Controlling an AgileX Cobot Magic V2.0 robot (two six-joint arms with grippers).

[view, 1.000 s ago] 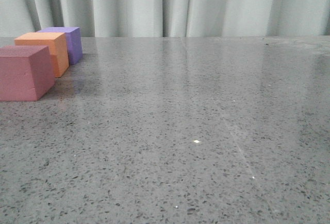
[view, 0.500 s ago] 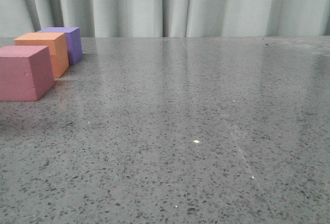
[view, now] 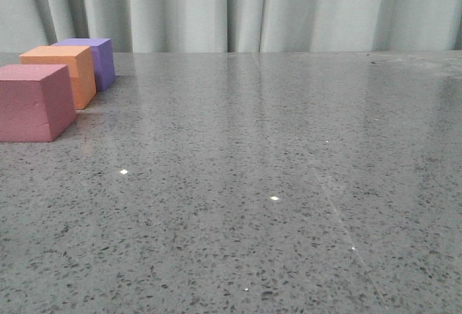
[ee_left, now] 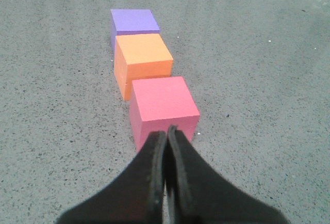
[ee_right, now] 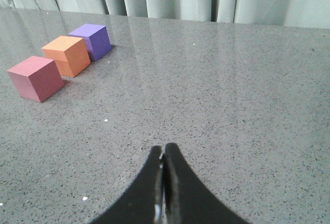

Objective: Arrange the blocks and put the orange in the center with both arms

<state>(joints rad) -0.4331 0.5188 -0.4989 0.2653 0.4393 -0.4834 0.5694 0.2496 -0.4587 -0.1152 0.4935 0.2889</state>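
Orange cube (ee_left: 143, 59) sits mid-row between purple cube (ee_left: 133, 22) at 12 o'clock and pink cube (ee_left: 163, 105), apparently arranged; left claw (ee_left: 166, 134) and right claw (ee_right: 163, 154) pinched closed, empty.

We see three matte cubes of similar size, standing flat in one row. The orange cube (view: 58, 73) is in the middle. The pink cube (view: 34, 102) is just beside it on the near side, and the purple cube (view: 95, 59) just beside it on the far side. All three stand upright, none tilted.
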